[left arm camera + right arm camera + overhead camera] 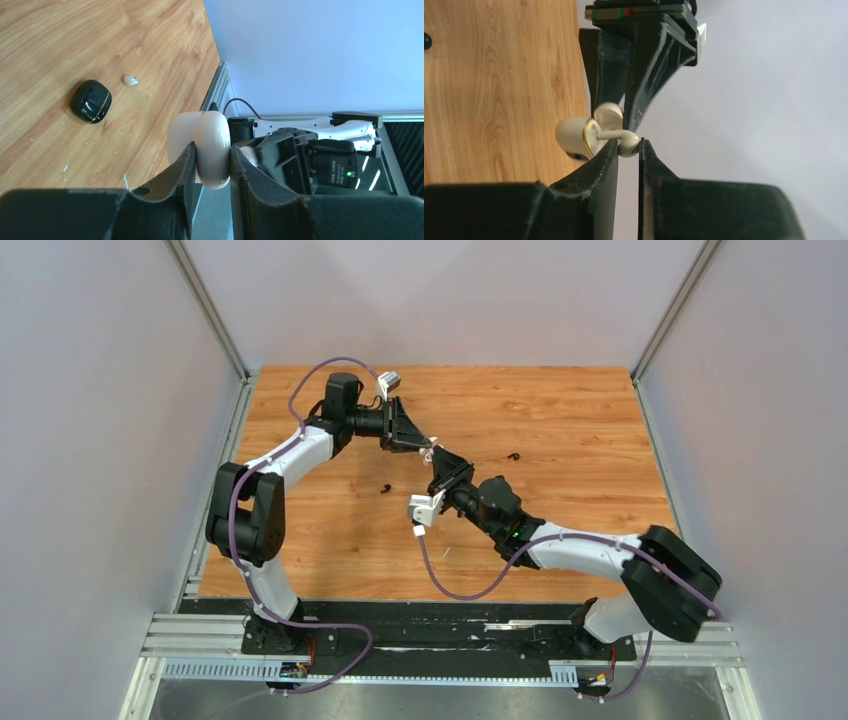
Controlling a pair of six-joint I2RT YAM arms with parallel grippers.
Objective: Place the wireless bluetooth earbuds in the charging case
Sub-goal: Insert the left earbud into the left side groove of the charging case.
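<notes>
Enclosed work cell, seen from above. A wood-grain counter (580,410) is bounded by a pale grey back wall (440,290), left wall (90,440) and right wall (770,390). Aluminium corner posts (207,305) mark both rear joints. An aluminium rail (180,635) runs along the near edge. Lighting is even and diffuse.
</notes>
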